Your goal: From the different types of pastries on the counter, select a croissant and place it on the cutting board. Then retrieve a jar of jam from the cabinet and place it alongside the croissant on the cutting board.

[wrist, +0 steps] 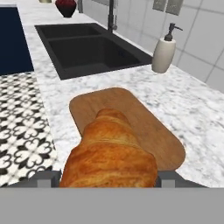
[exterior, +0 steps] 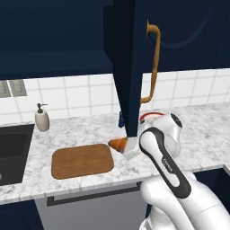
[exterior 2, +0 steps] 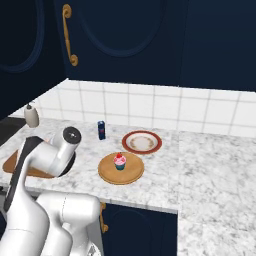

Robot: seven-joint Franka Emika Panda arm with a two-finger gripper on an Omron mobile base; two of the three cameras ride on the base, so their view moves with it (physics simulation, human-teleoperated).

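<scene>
My gripper (exterior: 127, 146) is shut on the golden-brown croissant (exterior: 118, 143), held just off the right end of the wooden cutting board (exterior: 82, 161) on the marble counter (exterior: 197, 134). In the hand view the croissant (wrist: 109, 151) bulges up between the fingers, with the cutting board (wrist: 144, 122) lying bare beyond it. The pink-frosted cupcake (exterior 2: 120, 161) sits on a round wooden plate (exterior 2: 107, 175). An open navy cabinet door (exterior: 130, 67) with its curved brass handle (exterior: 155, 58) hangs edge-on right above the gripper. The jar of jam is partly in view at the top edge of the hand view, past the sink.
A dark sink (wrist: 87, 48) lies left of the board, with a beige soap dispenser (exterior: 42, 118) behind it. A red-rimmed plate (exterior 2: 142, 142) and a small blue can (exterior 2: 101, 130) stand near the tiled wall. The counter's front edge (exterior: 90, 188) runs just below the board.
</scene>
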